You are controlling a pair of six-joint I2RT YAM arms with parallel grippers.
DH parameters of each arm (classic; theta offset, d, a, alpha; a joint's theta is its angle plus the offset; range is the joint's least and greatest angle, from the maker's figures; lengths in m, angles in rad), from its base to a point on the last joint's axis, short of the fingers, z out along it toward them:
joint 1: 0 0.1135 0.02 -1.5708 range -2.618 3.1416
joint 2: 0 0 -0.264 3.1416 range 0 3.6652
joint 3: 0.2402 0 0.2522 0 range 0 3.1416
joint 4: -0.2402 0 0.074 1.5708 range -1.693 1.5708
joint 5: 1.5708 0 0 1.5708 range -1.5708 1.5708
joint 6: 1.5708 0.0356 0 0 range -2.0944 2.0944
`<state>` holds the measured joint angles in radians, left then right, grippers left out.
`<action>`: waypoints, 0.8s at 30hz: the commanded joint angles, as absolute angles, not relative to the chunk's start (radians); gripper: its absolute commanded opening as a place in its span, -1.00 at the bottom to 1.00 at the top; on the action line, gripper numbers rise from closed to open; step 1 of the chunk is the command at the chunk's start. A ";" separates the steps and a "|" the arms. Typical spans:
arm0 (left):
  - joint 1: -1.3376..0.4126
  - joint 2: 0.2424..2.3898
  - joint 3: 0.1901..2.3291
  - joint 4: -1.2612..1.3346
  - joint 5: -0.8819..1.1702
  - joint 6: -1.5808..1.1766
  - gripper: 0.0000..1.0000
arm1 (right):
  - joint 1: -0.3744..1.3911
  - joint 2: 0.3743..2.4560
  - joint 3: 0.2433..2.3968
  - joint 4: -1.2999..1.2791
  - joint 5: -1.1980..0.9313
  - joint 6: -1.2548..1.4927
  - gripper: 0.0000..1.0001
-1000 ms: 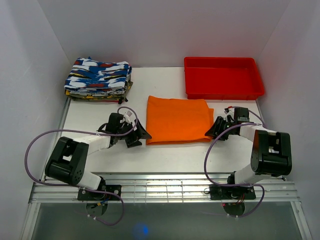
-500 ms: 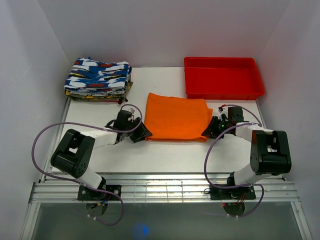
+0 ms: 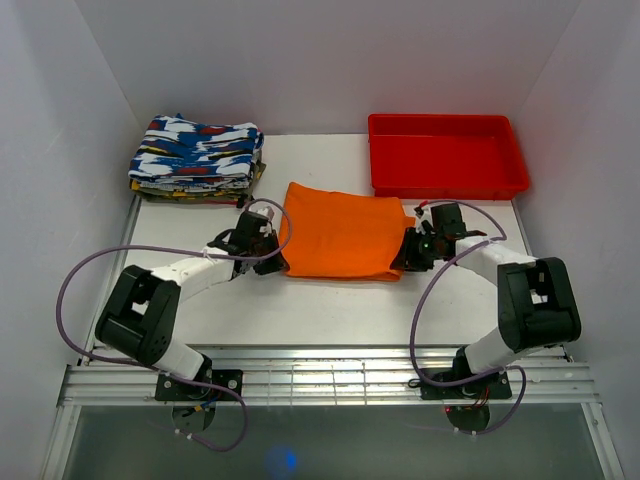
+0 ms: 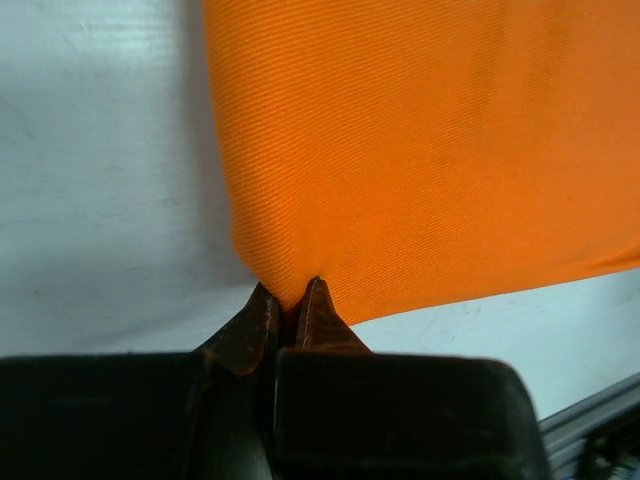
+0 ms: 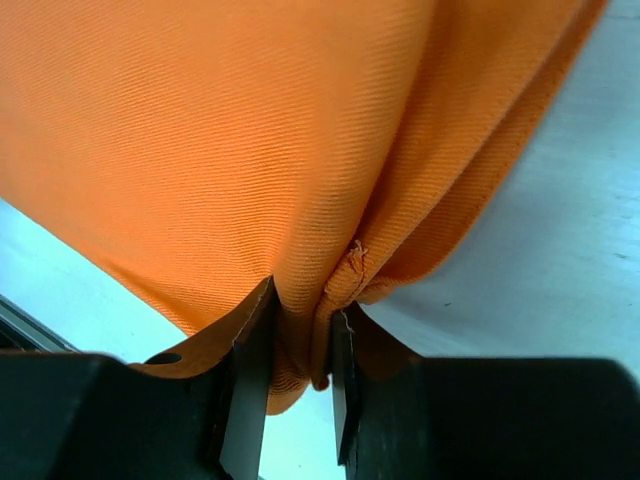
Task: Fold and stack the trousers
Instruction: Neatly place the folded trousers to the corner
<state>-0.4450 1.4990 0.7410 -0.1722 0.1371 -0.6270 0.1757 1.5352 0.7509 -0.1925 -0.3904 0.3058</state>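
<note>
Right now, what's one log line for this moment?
left gripper: shut on trousers | right gripper: shut on trousers | state: both near corners pinched

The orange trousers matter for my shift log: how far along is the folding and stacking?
Done: the orange trousers form a layered rectangle. In hand: the left tool and right tool each pinch a near corner. Left: perhaps another fold, then stacking; they lie apart from the patterned clothes pile.

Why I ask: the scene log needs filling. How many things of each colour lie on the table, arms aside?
Orange: 1, the trousers
Red: 1, the plastic tray
Blue, white and red patterned: 1, the stack of folded clothes
Total: 3
</note>
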 commanded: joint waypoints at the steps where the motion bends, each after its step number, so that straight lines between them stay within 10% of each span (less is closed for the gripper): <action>1: -0.442 1.418 0.821 -0.319 -0.028 -0.346 -1.00 | 0.225 1.450 0.827 -0.265 -0.292 0.238 -0.85; 24: -0.528 1.315 1.137 -0.315 -0.118 0.058 -1.00 | 0.488 1.338 1.120 -0.247 -0.081 0.074 -0.84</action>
<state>-0.5156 1.3937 1.0592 -0.4068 -0.0776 -0.0166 0.4744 1.4002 1.0454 -0.3164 -0.1184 0.1238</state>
